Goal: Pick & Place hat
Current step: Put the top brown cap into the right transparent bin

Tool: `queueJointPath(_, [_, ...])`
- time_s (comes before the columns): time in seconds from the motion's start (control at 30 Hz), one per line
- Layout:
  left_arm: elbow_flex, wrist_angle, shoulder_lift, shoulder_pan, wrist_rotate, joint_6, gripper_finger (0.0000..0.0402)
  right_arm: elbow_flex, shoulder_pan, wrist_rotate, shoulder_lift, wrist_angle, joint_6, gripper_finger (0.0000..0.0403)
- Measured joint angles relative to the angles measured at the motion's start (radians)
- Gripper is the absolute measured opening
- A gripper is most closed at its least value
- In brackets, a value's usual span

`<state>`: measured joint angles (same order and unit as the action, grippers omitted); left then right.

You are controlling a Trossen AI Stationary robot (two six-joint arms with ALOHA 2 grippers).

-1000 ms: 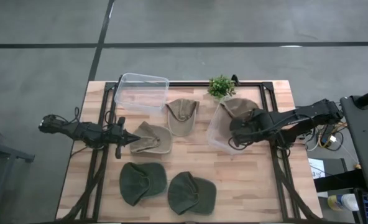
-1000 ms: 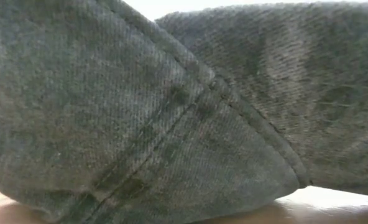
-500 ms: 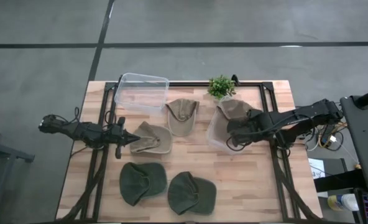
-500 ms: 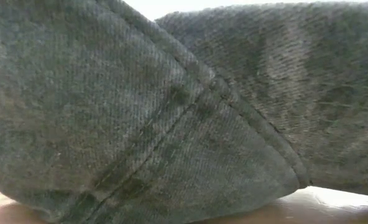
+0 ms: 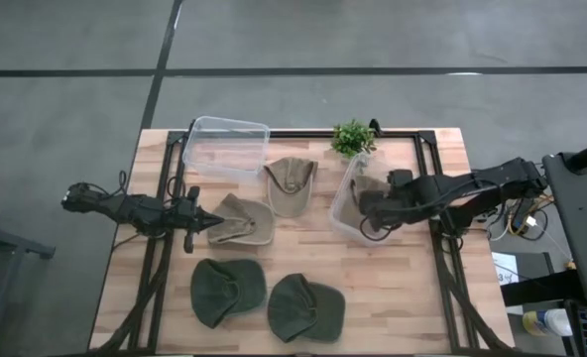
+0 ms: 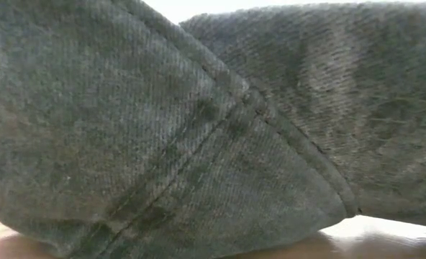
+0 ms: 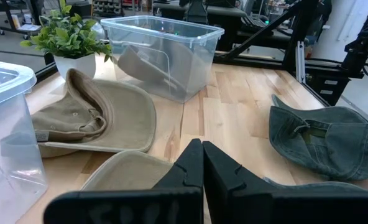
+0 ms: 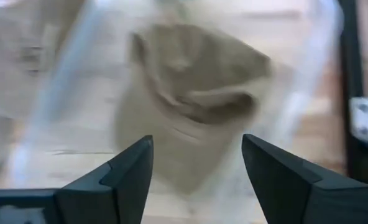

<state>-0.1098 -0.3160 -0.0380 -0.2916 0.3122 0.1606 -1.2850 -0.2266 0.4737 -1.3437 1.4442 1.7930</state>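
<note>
A tan hat (image 8: pixel 190 93) lies inside the clear bin (image 5: pixel 345 213) at the table's right. My right gripper (image 5: pixel 366 206) hangs open just above it, fingers apart on either side and touching nothing. My left gripper (image 5: pixel 212 220) is shut and low over the table at the left. Its tips are at the edge of a second tan hat (image 5: pixel 244 224), which lies crown up on the wood. A third tan hat (image 5: pixel 292 185) lies in the middle. Two dark green hats (image 5: pixel 227 291) (image 5: pixel 306 307) lie near the front edge. My left gripper's shut fingertips (image 7: pixel 202 163) point level toward the table's right, over the crown of the second tan hat. I cannot tell whether they touch it.
A second clear bin (image 5: pixel 227 147) stands at the far left of the table and a small potted plant (image 5: pixel 352 137) at the far edge. In the low view, dark green hat cloth (image 6: pixel 198 129) fills the picture. Bare wood lies at the front right.
My right gripper has opened and let go of the tan hat, which has dropped from above the bin's rim down into the bin. The gripper has also shifted a little toward the table's left.
</note>
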Motion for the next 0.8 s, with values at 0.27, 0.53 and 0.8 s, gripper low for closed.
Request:
queueJointPath(0.27, [0.000, 0.000, 0.000, 0.000, 0.000, 0.000, 0.0000, -0.040, -0.002, 0.145, -0.001, -0.360, -0.411, 0.0235])
queueJointPath(0.53, [0.000, 0.000, 0.000, 0.000, 0.000, 0.000, 0.0000, -0.036, 0.006, 0.185, -0.026, -0.784, -0.722, 0.0230])
queueJointPath(0.8, [0.000, 0.000, 0.000, 0.000, 0.000, 0.000, 0.0000, -0.036, 0.062, 0.179, -0.105, -1.093, -0.984, 0.0230])
